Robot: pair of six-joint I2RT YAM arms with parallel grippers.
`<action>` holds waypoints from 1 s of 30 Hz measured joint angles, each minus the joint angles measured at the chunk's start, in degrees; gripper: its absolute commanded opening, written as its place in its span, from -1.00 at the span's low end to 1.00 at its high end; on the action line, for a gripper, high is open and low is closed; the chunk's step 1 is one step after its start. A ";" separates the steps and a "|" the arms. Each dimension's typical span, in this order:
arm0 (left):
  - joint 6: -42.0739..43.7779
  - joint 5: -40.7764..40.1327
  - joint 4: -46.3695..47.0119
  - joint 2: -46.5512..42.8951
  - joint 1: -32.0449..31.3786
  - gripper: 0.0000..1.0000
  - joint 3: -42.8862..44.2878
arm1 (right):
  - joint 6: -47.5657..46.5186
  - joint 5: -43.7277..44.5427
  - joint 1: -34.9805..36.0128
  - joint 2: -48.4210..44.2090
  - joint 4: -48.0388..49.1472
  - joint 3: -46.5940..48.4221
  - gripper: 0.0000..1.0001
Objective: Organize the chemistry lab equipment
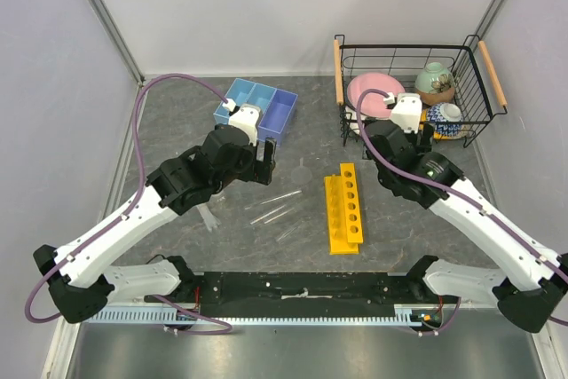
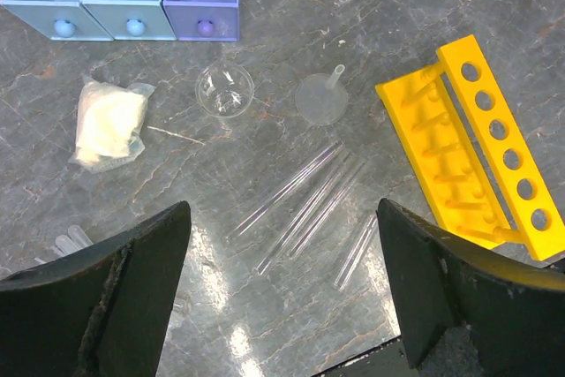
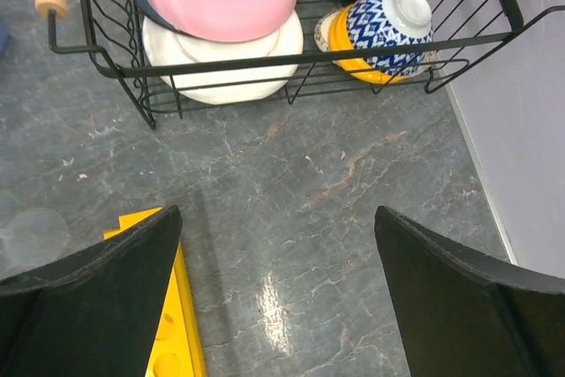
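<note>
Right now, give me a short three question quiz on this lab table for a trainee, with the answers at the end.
1. True or false: the test tubes stand in the yellow rack.
2. The funnel lies between: A) the beaker and the yellow rack; B) two bowls; C) the basket's handles.
3. How many compartments does the blue tray have?
Key: 1 false, they lie loose on the table; 2 A; 3 three.

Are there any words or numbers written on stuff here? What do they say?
None can be read anywhere.
The rack, tray and tubes show no labels.
The bowl has only a blue zigzag pattern, not letters.
</note>
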 measured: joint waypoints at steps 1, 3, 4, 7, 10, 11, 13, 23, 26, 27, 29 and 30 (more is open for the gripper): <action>0.00 0.31 0.00 -0.13 0.00 0.86 0.00 | 0.00 -0.04 0.00 -1.01 -0.04 0.04 0.96; 0.00 0.76 -0.04 -0.26 0.00 0.85 0.00 | -0.02 -0.04 0.00 -1.92 -0.44 0.59 0.96; 0.00 0.83 -0.09 -0.26 0.00 0.83 0.00 | -0.04 -0.04 0.00 -1.86 -0.59 1.09 0.96; 0.00 1.11 -0.90 -0.26 0.00 0.84 0.00 | -0.33 -0.57 0.00 -1.03 -0.83 2.03 0.96; 0.31 3.06 -1.77 -0.44 0.00 0.85 -0.24 | -0.87 -1.84 0.00 -0.72 -1.79 2.21 0.96; 0.52 4.20 -1.99 -0.55 0.00 0.85 -0.46 | -1.11 -2.38 0.00 -0.72 -2.03 2.21 0.96; 0.87 6.32 -2.60 -0.63 -0.04 0.85 -0.92 | -1.60 -3.41 0.00 -0.87 -2.58 2.21 0.96; 4.48 15.87 -3.74 -0.94 -6.14 0.85 -1.33 | -3.08 -12.22 0.00 -3.78 -4.44 2.19 0.96; 5.27 17.16 -1.99 -0.15 -10.08 0.80 -3.13 | -2.97 -15.28 0.00 -4.35 -4.57 1.55 0.96; 5.33 17.18 -1.25 0.48 -10.99 0.80 -4.26 | -2.91 -16.22 0.00 -4.68 -4.55 1.01 0.96; 5.38 16.94 0.02 1.81 -12.15 0.71 -6.80 | -2.84 -18.27 0.00 -5.29 -4.87 -0.07 0.96; 5.35 16.24 0.94 2.89 -12.44 0.67 -8.76 | -2.80 -19.15 0.00 -5.46 -4.87 -0.48 0.96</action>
